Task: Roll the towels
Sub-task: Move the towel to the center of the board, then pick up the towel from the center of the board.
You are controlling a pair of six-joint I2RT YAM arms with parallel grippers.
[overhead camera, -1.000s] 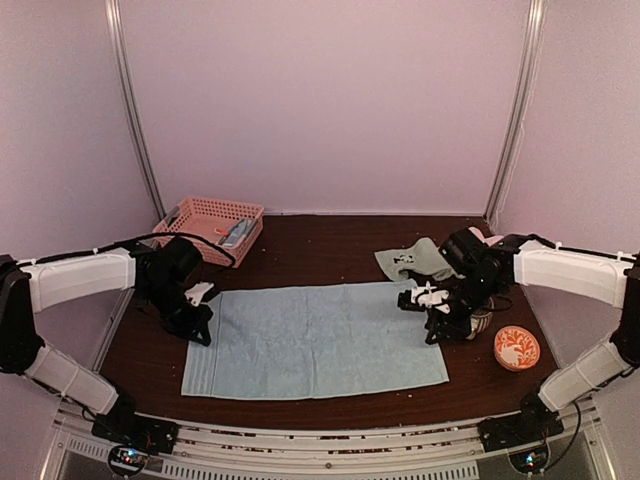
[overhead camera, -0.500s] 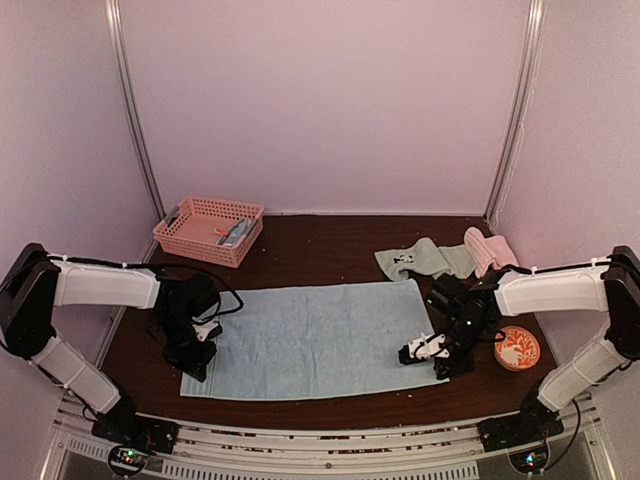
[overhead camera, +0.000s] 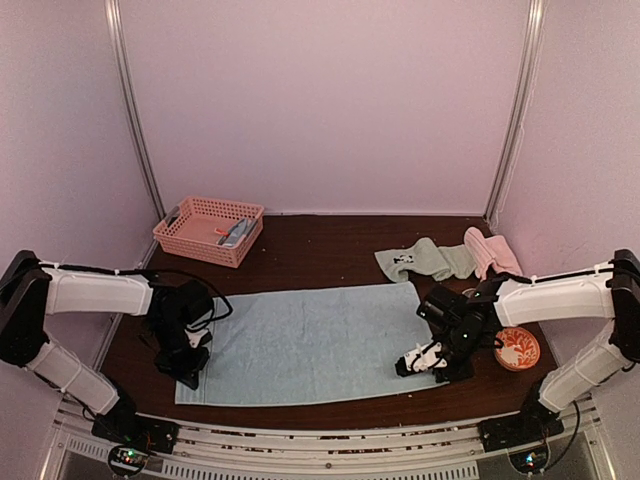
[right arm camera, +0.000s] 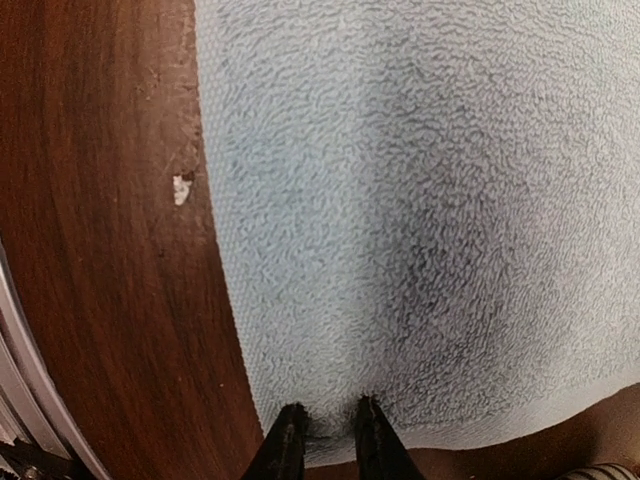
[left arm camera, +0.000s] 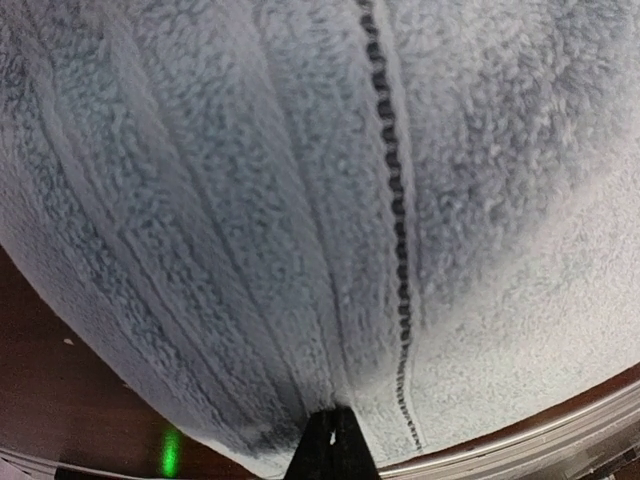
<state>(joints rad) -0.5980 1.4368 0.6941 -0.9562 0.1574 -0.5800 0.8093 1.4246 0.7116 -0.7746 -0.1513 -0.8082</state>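
Soft, limp terry, the light blue towel [overhead camera: 310,340] likely handles best by its near corners. The left gripper [left arm camera: 330,442] is pinched shut on its hem, and the right gripper [right arm camera: 325,435] clamps its near edge.

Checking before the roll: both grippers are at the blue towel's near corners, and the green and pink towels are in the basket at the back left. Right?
Not quite. The green towel and pink towel lie on the table at the back right, outside the basket, as the top view shows. The left gripper and right gripper are at the blue towel's near corners.
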